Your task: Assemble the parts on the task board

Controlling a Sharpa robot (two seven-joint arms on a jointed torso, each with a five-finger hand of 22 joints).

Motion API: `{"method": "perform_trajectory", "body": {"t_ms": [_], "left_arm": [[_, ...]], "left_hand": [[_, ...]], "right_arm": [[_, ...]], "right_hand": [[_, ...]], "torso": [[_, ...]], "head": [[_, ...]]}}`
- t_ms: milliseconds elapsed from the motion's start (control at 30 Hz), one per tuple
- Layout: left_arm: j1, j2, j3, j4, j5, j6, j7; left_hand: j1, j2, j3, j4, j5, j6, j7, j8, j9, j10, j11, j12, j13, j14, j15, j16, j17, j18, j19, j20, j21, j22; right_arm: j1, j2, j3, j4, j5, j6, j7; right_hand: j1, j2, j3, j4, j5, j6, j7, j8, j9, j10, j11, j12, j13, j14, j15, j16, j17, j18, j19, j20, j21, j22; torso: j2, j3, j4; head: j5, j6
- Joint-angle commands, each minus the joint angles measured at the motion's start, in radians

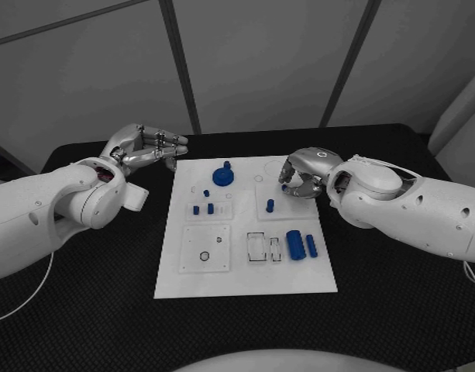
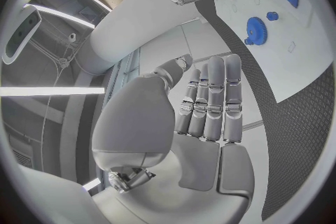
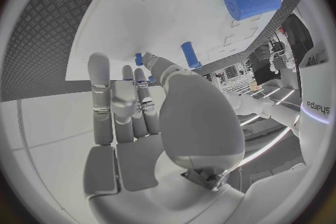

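Observation:
The white task board (image 1: 249, 267) lies in the middle of the black table. On it I see a blue gear (image 1: 224, 175), a few small blue pegs (image 1: 204, 208), one upright peg (image 1: 270, 205) and two blue cylinders (image 1: 300, 244). My right hand (image 1: 302, 174) hovers over the board's far right corner with its fingers bent down. A small blue part (image 3: 139, 59) sits at its fingertips, between thumb and finger. My left hand (image 1: 146, 147) is raised beside the board's far left corner, fingers stretched out (image 2: 210, 95) and holding nothing.
Clear square tiles (image 1: 206, 258) with cut-outs lie on the near half of the board. Black table surface (image 1: 394, 310) surrounds the board on all sides. A white box (image 1: 472, 116) stands at the far right.

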Motion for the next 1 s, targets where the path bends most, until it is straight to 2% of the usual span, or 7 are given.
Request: {"method": "perform_trajectory", "body": {"t_ms": [33,167,567,833,1000], "left_arm": [[0.001,-0.001,0.001,0.005,0.072,-0.008,0.039],[0.001,-0.001,0.001,0.007,0.078,-0.006,0.038],[0.001,-0.003,0.001,0.008,0.081,-0.005,0.034],[0.001,-0.003,0.001,0.007,0.081,-0.006,0.035],[0.001,-0.002,0.001,0.006,0.081,-0.007,0.035]], "left_hand": [[0.002,0.012,-0.005,0.001,-0.003,0.001,0.002,0.0,-0.001,-0.006,-0.001,0.008,0.001,-0.009,0.001,-0.006,-0.001,-0.011,-0.006,-0.001,-0.007,-0.002],[0.003,0.013,-0.005,0.001,-0.003,0.0,0.002,0.0,-0.001,-0.006,-0.002,0.01,0.001,-0.009,0.0,-0.005,-0.002,-0.01,-0.006,-0.001,-0.008,-0.002],[0.003,0.013,-0.007,0.001,-0.003,-0.001,0.003,-0.001,-0.001,-0.006,-0.001,0.011,0.001,-0.009,0.001,-0.005,-0.002,-0.01,-0.006,-0.001,-0.008,-0.002],[0.003,0.014,-0.008,0.001,-0.003,-0.003,0.003,-0.001,-0.001,-0.009,-0.001,0.012,0.001,-0.009,0.001,-0.006,-0.003,-0.01,-0.006,-0.001,-0.01,-0.003],[0.003,0.015,-0.008,0.002,-0.003,-0.003,0.004,-0.002,-0.002,-0.01,0.0,0.013,0.001,-0.01,0.001,-0.006,-0.003,-0.01,-0.006,-0.001,-0.01,-0.003]], "right_arm": [[0.001,0.005,0.001,-0.004,-0.025,0.023,-0.011],[0.0,0.01,0.001,-0.007,-0.025,0.049,-0.014],[-0.001,0.013,0.001,-0.008,-0.03,0.105,-0.03],[-0.005,0.02,0.001,-0.012,-0.031,0.118,-0.029],[-0.007,0.024,0.001,-0.017,-0.031,0.108,-0.036]], "right_hand": [[-0.003,0.0,0.01,-0.002,0.004,-0.006,0.003,0.002,0.001,0.002,0.001,0.006,0.001,0.03,0.005,0.021,0.02,-0.01,0.005,0.003,0.02,0.025],[0.004,0.006,0.023,-0.008,0.012,0.0,0.002,0.004,0.002,0.012,-0.001,0.009,0.003,0.039,0.004,0.078,0.079,-0.02,0.028,0.002,0.076,0.098],[0.015,0.02,0.046,-0.027,0.023,0.033,-0.008,0.014,0.008,0.053,-0.012,0.019,0.01,0.036,-0.003,0.128,0.12,-0.028,0.034,-0.003,0.14,0.172],[0.021,0.036,0.054,-0.038,0.018,0.052,-0.014,0.02,0.012,0.071,-0.019,0.022,0.014,0.035,-0.008,0.148,0.136,-0.032,0.034,-0.006,0.169,0.206],[0.02,0.047,0.056,-0.04,0.005,0.063,-0.018,0.023,0.015,0.082,-0.023,0.024,0.017,0.035,-0.01,0.159,0.143,-0.035,0.039,-0.008,0.188,0.23]], "torso": [[-0.001,0.0,-0.0012],[-0.001,0.0009,0.0001],[0.0,0.0012,-0.0015],[-0.001,0.0008,-0.0002],[-0.001,0.0004,-0.0006]], "head": [[0.002,-0.003],[0.003,-0.005],[0.004,-0.007],[0.004,-0.01],[0.003,-0.012]]}}
